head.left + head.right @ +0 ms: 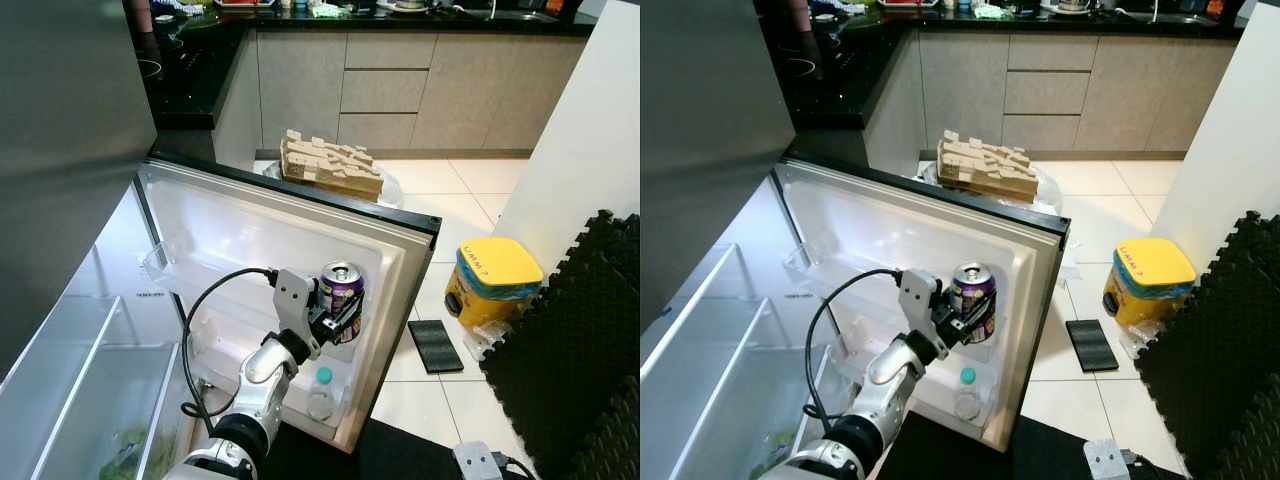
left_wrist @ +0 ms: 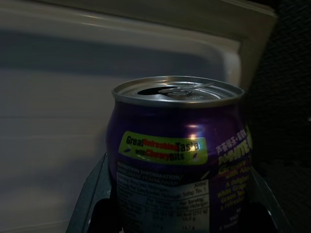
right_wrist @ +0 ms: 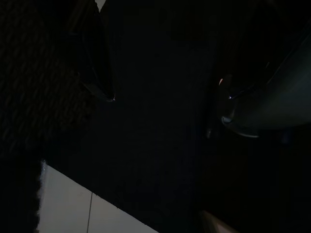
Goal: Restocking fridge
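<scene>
Purple can: clamped betw. the fingers of left gripper, upright, at the fridge door shelf, not yet let go. Water bottle already in the lower door bin. Right gripper idle in the dark, fingers spread, holding nothing. Judged partway; release still to do.

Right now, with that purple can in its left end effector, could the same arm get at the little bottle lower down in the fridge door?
Probably not yet. The left end effector is shut on the purple can at the upper door shelf. The bottle stands just below in the lower door shelf, with an open way, but the can must go first.
</scene>
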Available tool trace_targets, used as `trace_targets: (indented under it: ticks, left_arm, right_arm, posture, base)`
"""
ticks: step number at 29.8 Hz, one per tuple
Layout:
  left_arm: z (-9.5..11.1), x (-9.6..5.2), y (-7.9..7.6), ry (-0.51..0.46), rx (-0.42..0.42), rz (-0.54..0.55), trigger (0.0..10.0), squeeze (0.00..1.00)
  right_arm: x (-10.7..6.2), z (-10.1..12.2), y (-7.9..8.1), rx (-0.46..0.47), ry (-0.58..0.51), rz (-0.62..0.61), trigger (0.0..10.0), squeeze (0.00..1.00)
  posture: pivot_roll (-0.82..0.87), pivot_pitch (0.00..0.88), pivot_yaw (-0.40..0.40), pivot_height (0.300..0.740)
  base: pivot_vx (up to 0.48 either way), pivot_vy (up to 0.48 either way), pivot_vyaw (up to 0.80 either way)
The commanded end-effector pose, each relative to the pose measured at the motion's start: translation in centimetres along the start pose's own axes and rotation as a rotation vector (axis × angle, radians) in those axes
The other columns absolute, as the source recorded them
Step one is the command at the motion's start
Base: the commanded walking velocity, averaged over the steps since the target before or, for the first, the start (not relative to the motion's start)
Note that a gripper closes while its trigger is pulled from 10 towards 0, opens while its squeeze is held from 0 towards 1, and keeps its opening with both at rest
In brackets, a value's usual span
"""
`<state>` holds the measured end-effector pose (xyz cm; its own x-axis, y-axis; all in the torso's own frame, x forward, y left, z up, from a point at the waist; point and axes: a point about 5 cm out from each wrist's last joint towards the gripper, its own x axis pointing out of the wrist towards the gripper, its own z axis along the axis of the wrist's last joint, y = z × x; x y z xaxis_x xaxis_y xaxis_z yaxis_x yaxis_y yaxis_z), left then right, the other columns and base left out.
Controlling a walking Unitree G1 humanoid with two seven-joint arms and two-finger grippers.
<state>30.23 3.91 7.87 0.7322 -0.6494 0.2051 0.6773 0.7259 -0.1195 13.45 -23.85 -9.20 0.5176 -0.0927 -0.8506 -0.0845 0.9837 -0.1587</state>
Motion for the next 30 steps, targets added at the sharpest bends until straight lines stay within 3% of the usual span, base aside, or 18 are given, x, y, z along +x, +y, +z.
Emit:
trace_targets:
  ticks: [1, 12, 30]
  left_arm:
    - [0.1, 0.7, -0.8, -0.015, -0.012, -0.004, 10.0, 0.00]
    - [0.5, 1.0, -0.4, -0.034, 0.015, 0.033, 10.0, 0.00]
    - [2.7, 3.0, -0.6, -0.121, 0.019, 0.036, 10.0, 0.00]
  right_arm:
    - [0.0, 0.1, 0.2, 0.000, -0.012, 0.008, 10.0, 0.00]
    - [-0.1, -0.4, 0.7, 0.010, -0.013, 0.014, 10.0, 0.00]
    - [-0.8, -2.7, 1.3, 0.010, 0.008, 0.030, 10.0, 0.00]
  posture:
    - [-0.01, 0.005, 0.024, 0.740]
    - [-0.03, 0.029, 0.044, 0.740]
    - [-0.05, 0.110, 0.057, 0.740]
  base:
    - [0.000, 0.000, 0.00]
    - [0.000, 0.000, 0.00]
    - [0.000, 0.000, 0.00]
